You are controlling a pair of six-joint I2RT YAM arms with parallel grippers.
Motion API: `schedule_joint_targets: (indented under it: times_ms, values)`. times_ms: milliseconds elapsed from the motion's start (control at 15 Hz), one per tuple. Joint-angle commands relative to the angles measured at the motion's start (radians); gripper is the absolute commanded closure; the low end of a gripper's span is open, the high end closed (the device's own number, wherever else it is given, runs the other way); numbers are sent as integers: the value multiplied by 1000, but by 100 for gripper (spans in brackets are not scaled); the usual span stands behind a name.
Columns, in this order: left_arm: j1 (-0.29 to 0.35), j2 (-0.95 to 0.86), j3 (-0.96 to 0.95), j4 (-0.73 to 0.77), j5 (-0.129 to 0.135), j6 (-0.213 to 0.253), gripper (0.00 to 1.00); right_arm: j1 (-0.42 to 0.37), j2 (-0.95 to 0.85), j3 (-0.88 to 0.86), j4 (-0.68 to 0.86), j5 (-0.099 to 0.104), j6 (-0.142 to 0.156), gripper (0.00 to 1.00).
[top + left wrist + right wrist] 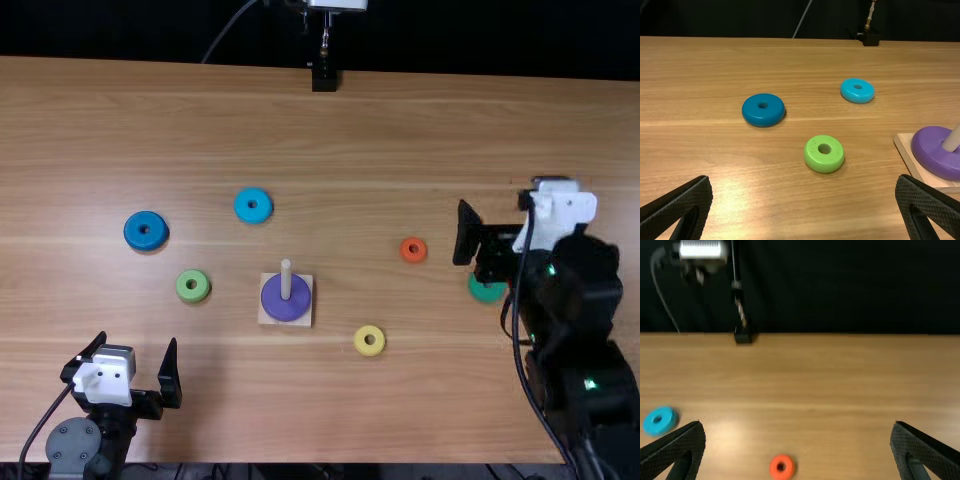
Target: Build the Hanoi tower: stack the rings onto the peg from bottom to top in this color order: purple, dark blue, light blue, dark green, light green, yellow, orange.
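Note:
The purple ring (276,302) lies around the peg (286,280) on its square wooden base (269,321). Loose on the table are the dark blue ring (146,231), light blue ring (253,205), light green ring (193,286), yellow ring (370,341), orange ring (413,250) and dark green ring (487,291), partly covered by the right arm. My left gripper (137,343) is open near the front left, nearer the front edge than the light green ring (824,154). Open and empty, my right gripper (506,193) is right of the orange ring (782,467); the right wrist view shows this gripper (799,424) too.
The wooden table (400,130) has a dark curtain beyond its far edge. A black stand foot (324,78) is at that far edge. The right arm (570,310) spans the table's right side, with a cable along it.

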Motion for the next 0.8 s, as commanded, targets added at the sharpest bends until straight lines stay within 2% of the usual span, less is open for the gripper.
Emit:
schedule_joint_targets:
  times_ms: [0,200,733]
  values:
    - [6,-12,-105,-73,26,12,0,-49,-77,-105,90,10,-34,0]
    - [6,-12,-105,-73,26,12,0,-101,-199,-269,249,9,-34,0]
    - [6,-12,-105,-73,26,12,0,-141,-662,-672,350,3,-34,0]
